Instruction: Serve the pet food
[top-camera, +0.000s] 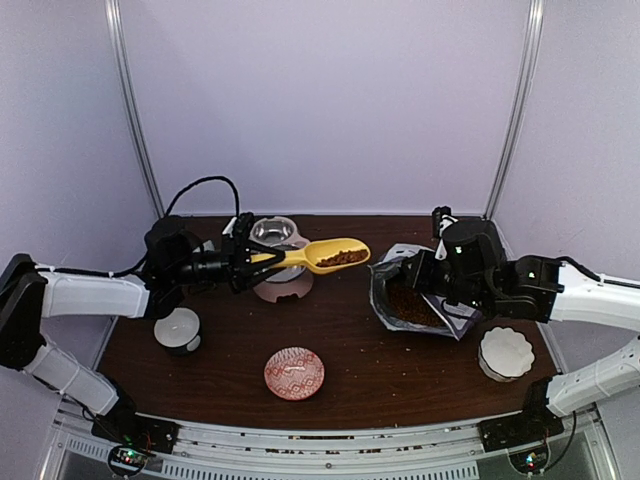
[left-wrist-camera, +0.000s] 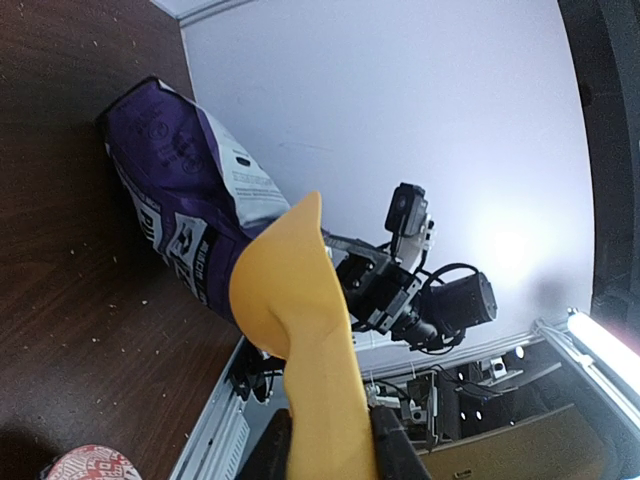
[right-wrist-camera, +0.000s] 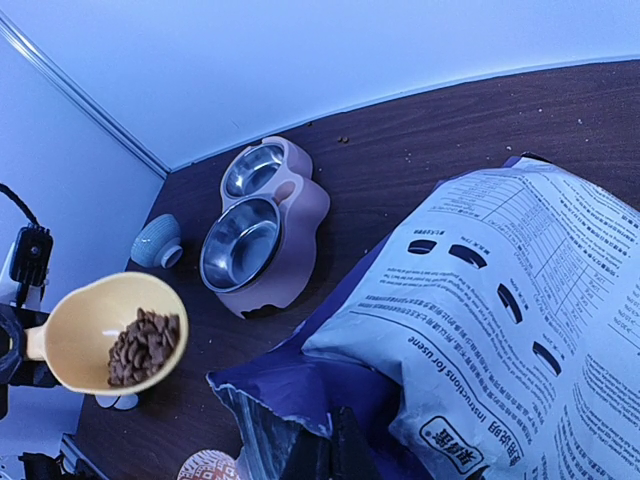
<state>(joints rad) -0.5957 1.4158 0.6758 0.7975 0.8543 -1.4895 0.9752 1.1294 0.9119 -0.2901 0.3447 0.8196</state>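
My left gripper (top-camera: 243, 262) is shut on the handle of a yellow scoop (top-camera: 318, 256) and holds it level above the table, between the pink double bowl and the bag. Brown kibble (top-camera: 343, 257) lies in the scoop's cup; it also shows in the right wrist view (right-wrist-camera: 143, 346). The left wrist view shows the scoop's underside (left-wrist-camera: 300, 330) between my fingers. My right gripper (top-camera: 432, 272) is shut on the torn top edge of the purple food bag (top-camera: 415, 300), holding its mouth open; kibble (top-camera: 412, 307) shows inside. The bag's white back (right-wrist-camera: 520, 310) fills the lower right of the right wrist view.
A pink stand with two steel bowls (top-camera: 277, 252) sits under the scoop's handle. A small white-and-blue cup (top-camera: 180, 329) stands front left, a red patterned dish (top-camera: 294, 372) front centre, a white fluted bowl (top-camera: 505, 352) front right. Crumbs dot the dark table (top-camera: 360, 350).
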